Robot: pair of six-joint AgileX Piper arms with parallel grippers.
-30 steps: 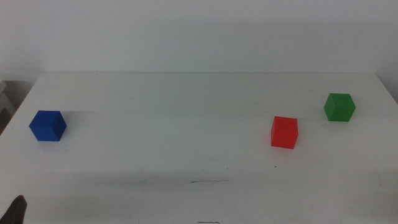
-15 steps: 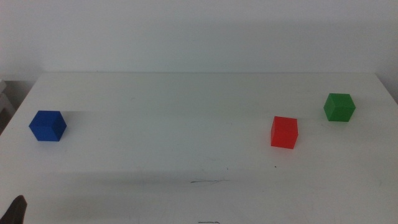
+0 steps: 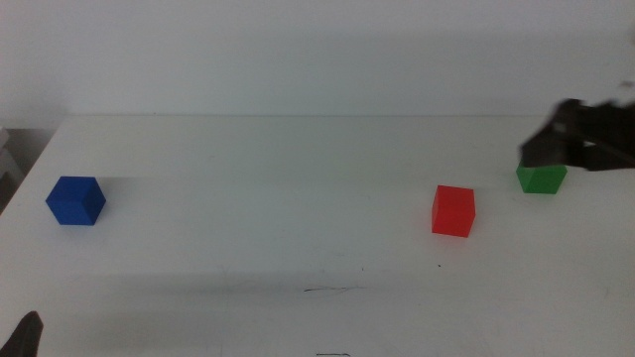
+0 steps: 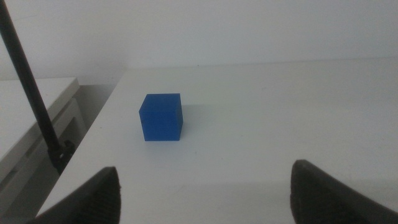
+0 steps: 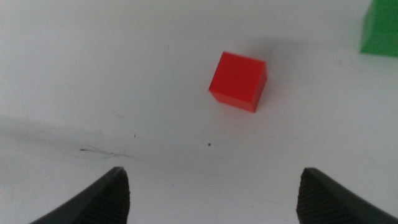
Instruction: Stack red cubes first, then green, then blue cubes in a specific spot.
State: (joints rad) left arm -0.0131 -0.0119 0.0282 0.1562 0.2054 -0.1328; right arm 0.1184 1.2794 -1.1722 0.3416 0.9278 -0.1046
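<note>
The red cube [image 3: 453, 210] sits right of the table's centre, and the green cube [image 3: 542, 179] lies behind it to the right. The blue cube [image 3: 75, 200] rests far off at the left edge. A thin pencil line [image 3: 332, 290] marks the spot near the front middle. My right gripper [image 3: 554, 141] has come in from the right, blurred, above the green cube and covering its top. In the right wrist view the jaws stand wide open [image 5: 211, 199] over bare table, with the red cube [image 5: 238, 81], green cube [image 5: 380, 31] and pencil line [image 5: 99, 151] ahead. My left gripper [image 4: 205, 199] waits open, facing the blue cube [image 4: 161, 117].
The white table [image 3: 248, 159] ends close beside the blue cube on the left. A black pole [image 4: 28, 81] and a lower white surface [image 4: 25, 112] stand beyond that edge. The left gripper's tip [image 3: 28, 335] shows at the bottom left corner.
The right arm has swung into the middle view from the right and now hangs over the green cube. The cubes and the left gripper have not moved.
</note>
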